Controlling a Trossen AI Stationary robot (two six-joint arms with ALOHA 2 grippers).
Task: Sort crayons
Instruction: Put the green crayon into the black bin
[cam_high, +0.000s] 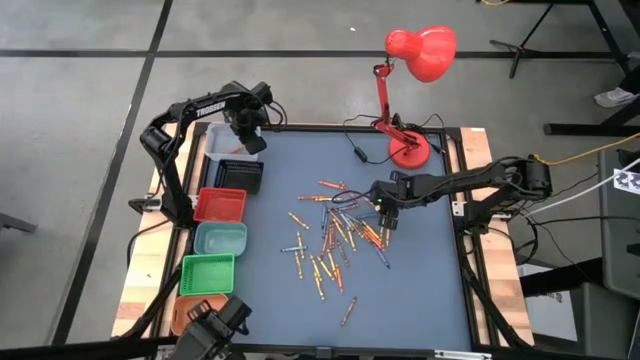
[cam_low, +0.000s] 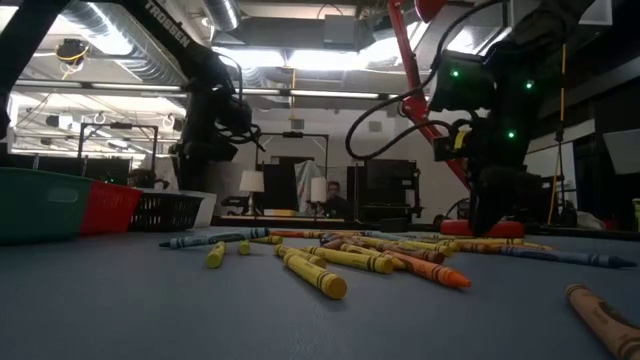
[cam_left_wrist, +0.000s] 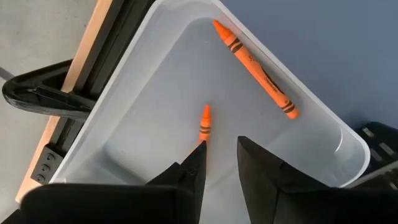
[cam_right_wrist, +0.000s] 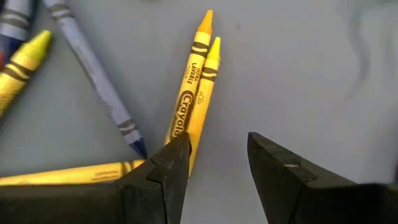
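The left gripper (cam_left_wrist: 219, 163) hangs over a pale bin (cam_left_wrist: 124, 124) at the far left corner of the surface (cam_high: 420, 290), fingers apart and empty. Two orange crayons (cam_left_wrist: 256, 68) lie in that bin, the shorter one just ahead of the fingertips. The right gripper (cam_right_wrist: 217, 155) is low over the scattered crayons (cam_high: 335, 235) mid-surface, fingers partly open and empty; a pair of yellow crayons (cam_right_wrist: 194, 87) lies against its one finger, a blue crayon (cam_right_wrist: 93, 68) just beside
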